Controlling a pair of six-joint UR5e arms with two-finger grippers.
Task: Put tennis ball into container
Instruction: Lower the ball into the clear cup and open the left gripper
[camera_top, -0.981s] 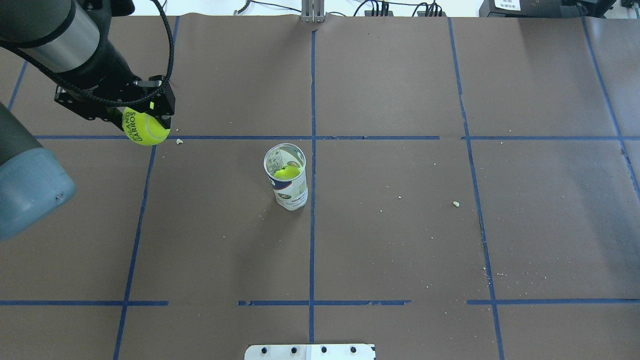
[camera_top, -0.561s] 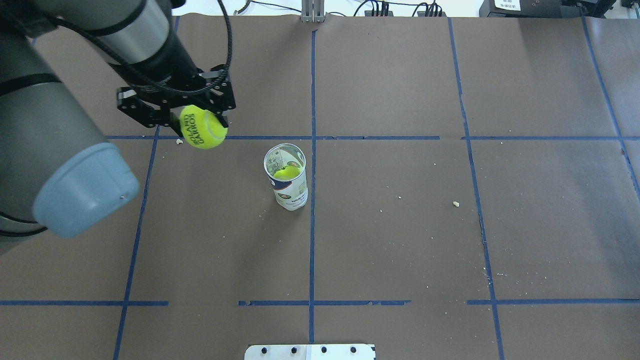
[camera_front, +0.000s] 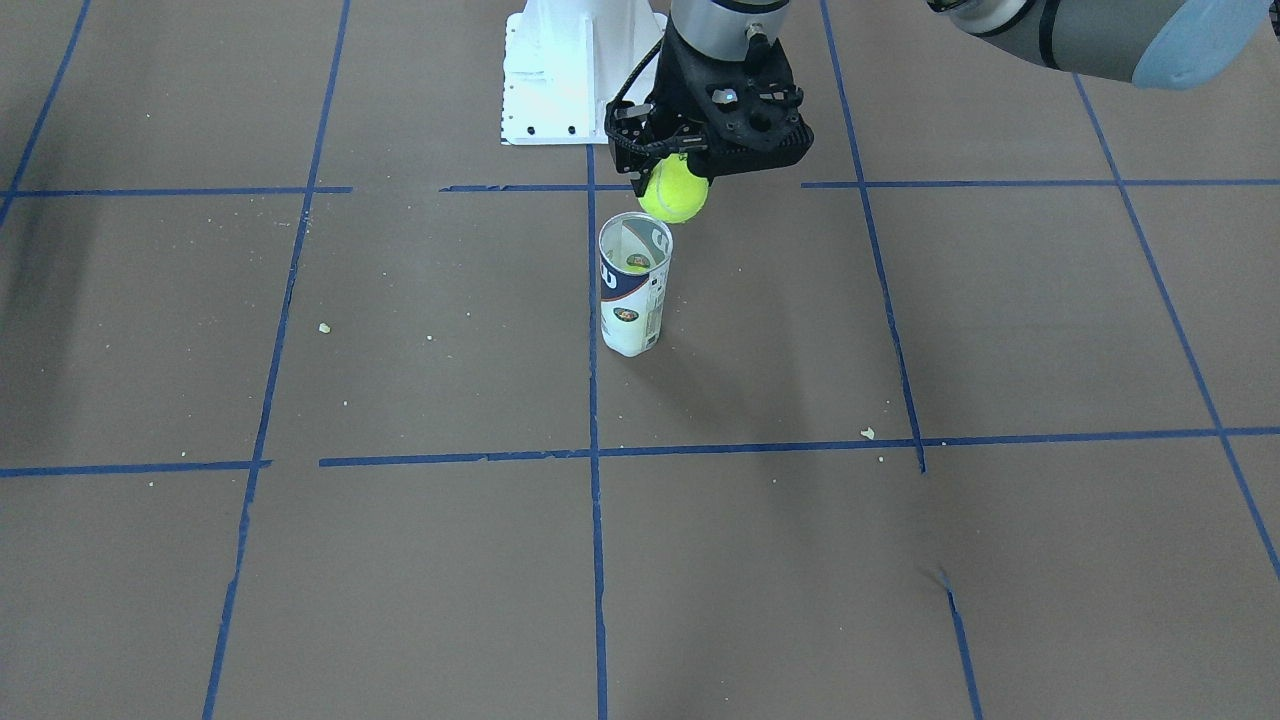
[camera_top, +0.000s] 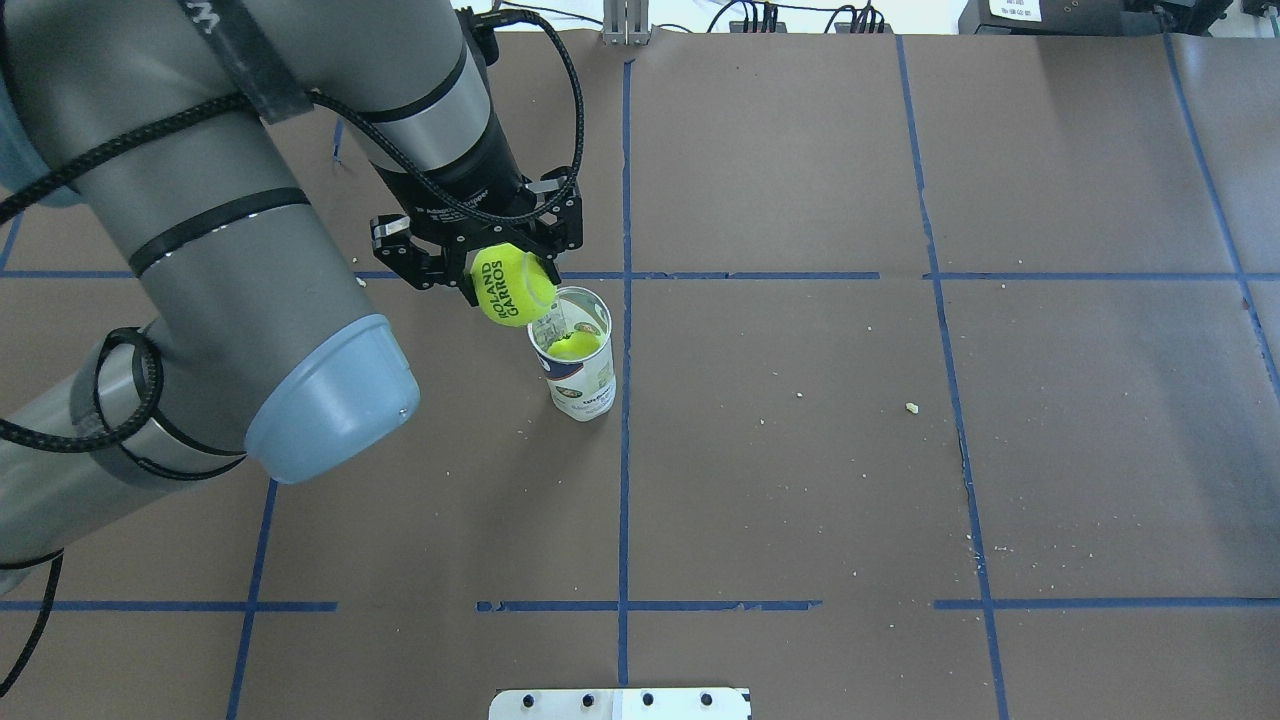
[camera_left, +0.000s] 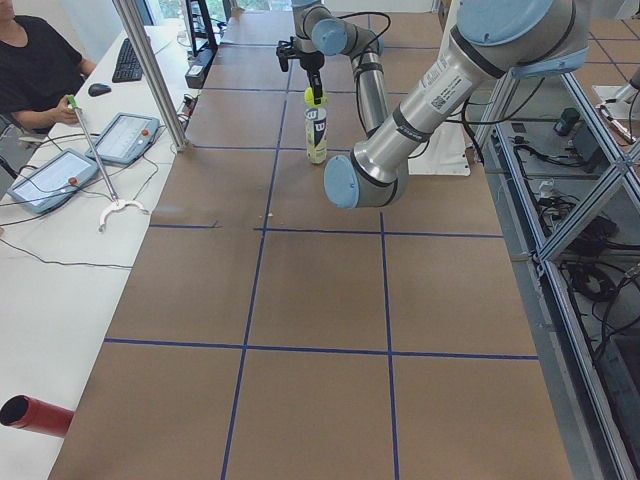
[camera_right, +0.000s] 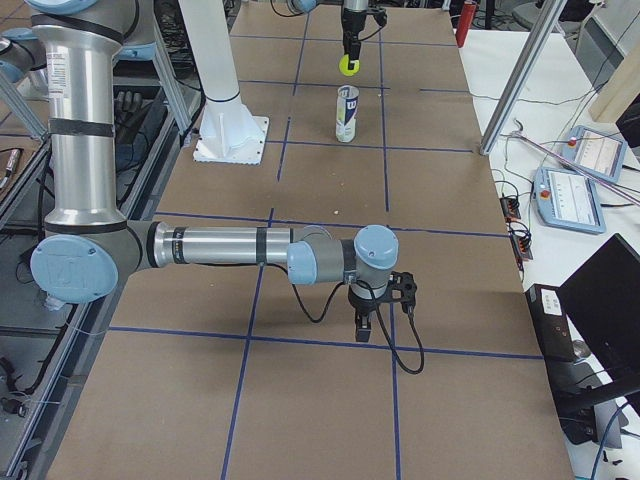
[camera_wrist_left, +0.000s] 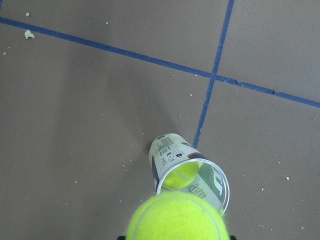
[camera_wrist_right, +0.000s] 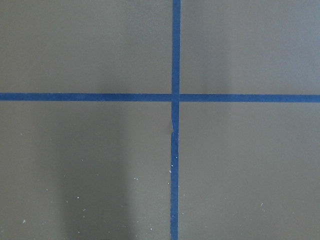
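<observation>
Overall, blue tape (camera_top: 622, 500) grids brown paper (camera_top: 800, 450) under the container (camera_top: 580, 380).

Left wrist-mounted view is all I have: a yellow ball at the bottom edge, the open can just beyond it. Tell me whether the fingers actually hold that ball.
Observer: Yes. In the overhead view the left gripper is shut on the tennis ball.
Operator: Report its height over the can.
Observer: The exterior right view shows the ball hanging above the container, with a visible gap down to the rim.
Operator: Now give me the other arm.
Observer: The right gripper hangs low over the table, far from the container; I cannot tell whether it is open.
</observation>
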